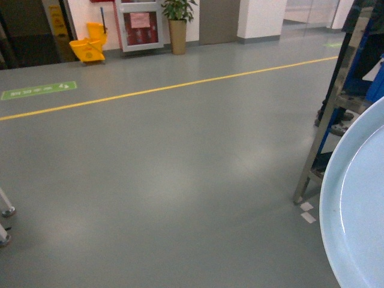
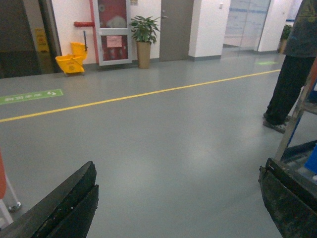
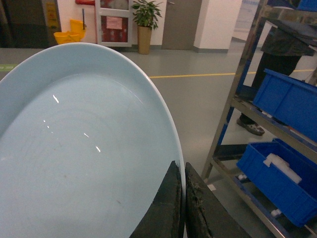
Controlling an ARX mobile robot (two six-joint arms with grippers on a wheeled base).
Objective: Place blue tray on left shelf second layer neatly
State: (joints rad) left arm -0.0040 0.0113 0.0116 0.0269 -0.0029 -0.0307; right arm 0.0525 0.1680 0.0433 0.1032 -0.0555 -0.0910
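Note:
The pale blue tray [image 3: 84,144] fills the left of the right wrist view, tilted, held above the floor. My right gripper [image 3: 182,166] is shut on the tray's right rim, one finger inside the dish and one outside. In the head view the tray [image 1: 360,204] shows only as an arc at the lower right. A stainless-steel shelf [image 3: 237,89] stands just right of the tray; its uprights [image 1: 324,132] rise at the right edge, and I cannot tell whether it is the left shelf. My left gripper [image 2: 178,171] is open over bare floor, holding nothing.
Bright-blue crates [image 3: 287,99] sit on the shelf's tiers, and a lower one [image 3: 282,183] holds white pieces. A person [image 2: 290,84] stands by the shelf. Far off are a yellow mop bucket [image 1: 89,48] and a potted plant [image 1: 178,24]. Caster feet [image 1: 7,211] show at the left.

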